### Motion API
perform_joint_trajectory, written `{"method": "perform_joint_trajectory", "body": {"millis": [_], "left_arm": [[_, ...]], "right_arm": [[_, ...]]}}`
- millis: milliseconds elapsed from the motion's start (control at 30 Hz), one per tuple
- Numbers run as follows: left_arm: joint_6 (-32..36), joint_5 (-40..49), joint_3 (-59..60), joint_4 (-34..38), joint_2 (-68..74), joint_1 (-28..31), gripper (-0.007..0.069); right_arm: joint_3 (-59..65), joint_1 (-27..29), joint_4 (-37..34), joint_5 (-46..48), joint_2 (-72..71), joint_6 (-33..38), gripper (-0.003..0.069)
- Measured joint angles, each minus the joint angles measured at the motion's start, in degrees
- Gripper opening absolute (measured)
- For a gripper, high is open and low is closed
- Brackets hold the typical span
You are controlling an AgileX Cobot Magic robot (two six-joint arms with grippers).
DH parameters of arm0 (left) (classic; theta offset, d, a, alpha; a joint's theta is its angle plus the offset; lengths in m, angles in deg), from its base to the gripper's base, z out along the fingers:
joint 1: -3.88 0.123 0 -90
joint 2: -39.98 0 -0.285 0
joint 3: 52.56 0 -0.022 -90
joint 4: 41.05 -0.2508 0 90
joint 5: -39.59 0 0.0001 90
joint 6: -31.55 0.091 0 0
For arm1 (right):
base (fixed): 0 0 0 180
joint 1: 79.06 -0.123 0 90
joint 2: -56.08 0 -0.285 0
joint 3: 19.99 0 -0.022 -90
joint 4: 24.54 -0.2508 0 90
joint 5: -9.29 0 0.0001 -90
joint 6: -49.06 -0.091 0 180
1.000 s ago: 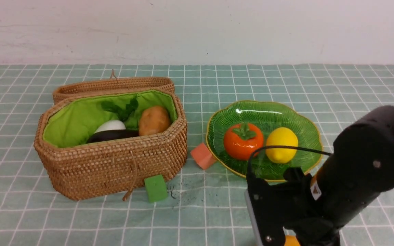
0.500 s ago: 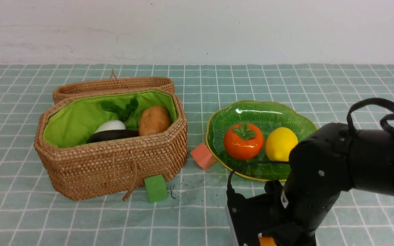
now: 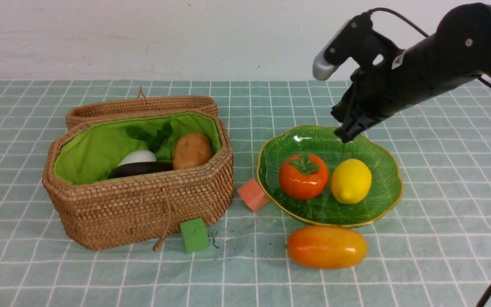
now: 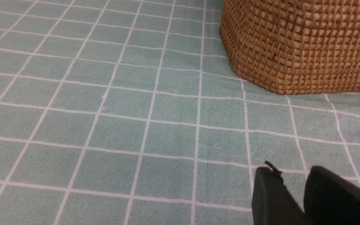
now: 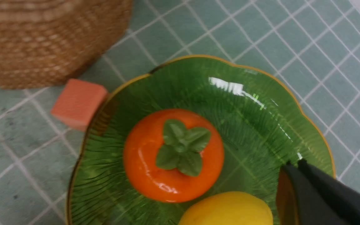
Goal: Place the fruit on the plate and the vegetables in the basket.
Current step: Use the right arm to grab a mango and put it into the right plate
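Right hand [image 3: 342, 135] hung above far rim of plate [image 3: 382, 204], jaws pressed together, gripping nothing. Left hand [image 4: 292, 193] low over worktop [image 4: 105, 125] beside basket [image 3: 143, 213], jaws narrowly parted, empty.

Persimmon-like fruit [image 3: 303, 176] and lemon [image 3: 351, 180] sat on plate. Mango [image 3: 327, 247] lay on cloth just outside near rim, not on plate.

Radish [image 3: 137, 157], eggplant [image 3: 139, 169], potato [image 3: 192, 150] sat in basket.

Judged step: fetch mango. Advice: spread jaws first, descend across short axis, grip mid-body since glossy skin likely slips, lift over rim, set down in bare near part of plate.
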Motion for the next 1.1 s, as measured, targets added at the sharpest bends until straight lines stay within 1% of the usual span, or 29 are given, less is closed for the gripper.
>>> {"method": "perform_joint_trajectory", "body": {"millis": [67, 167, 233, 267, 300, 333, 367, 400, 433, 467, 500, 533, 567, 633, 667, 733, 800, 900, 1000, 1033, 1100], "left_arm": [[0.00, 0.00, 0.00, 0.00, 0.00, 0.00, 0.0168], [0.00, 0.00, 0.00, 0.00, 0.00, 0.00, 0.0169], [0.00, 0.00, 0.00, 0.00, 0.00, 0.00, 0.0172], [0.00, 0.00, 0.00, 0.00, 0.00, 0.00, 0.0174], [0.00, 0.00, 0.00, 0.00, 0.00, 0.00, 0.0174], [0.00, 0.00, 0.00, 0.00, 0.00, 0.00, 0.0175], [0.00, 0.00, 0.00, 0.00, 0.00, 0.00, 0.0176], [0.00, 0.00, 0.00, 0.00, 0.00, 0.00, 0.0177], [0.00, 0.00, 0.00, 0.00, 0.00, 0.00, 0.0178], [0.00, 0.00, 0.00, 0.00, 0.00, 0.00, 0.0181], [0.00, 0.00, 0.00, 0.00, 0.00, 0.00, 0.0181], [0.00, 0.00, 0.00, 0.00, 0.00, 0.00, 0.0183], [0.00, 0.00, 0.00, 0.00, 0.00, 0.00, 0.0184], [0.00, 0.00, 0.00, 0.00, 0.00, 0.00, 0.0186], [0.00, 0.00, 0.00, 0.00, 0.00, 0.00, 0.0186], [0.00, 0.00, 0.00, 0.00, 0.00, 0.00, 0.0190], [0.00, 0.00, 0.00, 0.00, 0.00, 0.00, 0.0192], [0.00, 0.00, 0.00, 0.00, 0.00, 0.00, 0.0196], [0.00, 0.00, 0.00, 0.00, 0.00, 0.00, 0.0199], [0.00, 0.00, 0.00, 0.00, 0.00, 0.00, 0.0201], [0.00, 0.00, 0.00, 0.00, 0.00, 0.00, 0.0202]], "right_arm": [[-0.21, 1.23, -0.46, 0.90, 1.56, -0.32, -0.0006], [-0.21, 1.27, -0.91, 7.03, 2.18, 1.88, 0.0032], [-0.21, 0.51, -1.13, 12.51, 1.35, 4.82, 0.0095], [-0.15, 0.14, -1.21, 15.36, 0.76, 6.15, 0.0142], [-0.15, 0.14, -1.28, 15.92, 0.60, 6.15, 0.0153], [0.23, -0.40, -1.34, 19.45, -0.24, 8.05, 0.0237], [1.03, -0.99, -1.52, 22.65, -1.34, 10.39, 0.0335], [1.80, -1.39, -1.52, 24.29, -1.96, 11.79, 0.0395], [2.16, -1.60, -1.52, 24.65, -2.43, 12.48, 0.0411], [3.65, -2.78, -1.30, 27.53, -3.52, 15.18, 0.0546], [3.85, -3.16, -1.08, 27.78, -3.63, 15.78, 0.0559], [5.20, -4.54, -0.61, 29.06, -4.29, 17.42, 0.0627], [6.13, -5.89, 0.00, 29.52, -4.61, 18.35, 0.0653], [7.85, -9.11, 1.89, 29.05, -4.75, 19.27, 0.0670], [8.21, -9.42, 2.11, 28.92, -4.64, 19.27, 0.0670], [10.55, -12.60, 5.32, 26.29, -3.92, 19.49, 0.0656], [11.24, -13.45, 6.50, 25.05, -3.19, 19.49, 0.0646], [11.86, -14.01, 8.44, 21.44, 0.01, 19.49, 0.0601], [11.86, -13.96, 8.91, 19.29, 2.63, 19.49, 0.0562], [11.86, -13.96, 8.86, 18.62, 3.72, 19.49, 0.0537], [11.86, -13.96, 8.86, 18.68, 4.53, 19.49, 0.0524]]}}
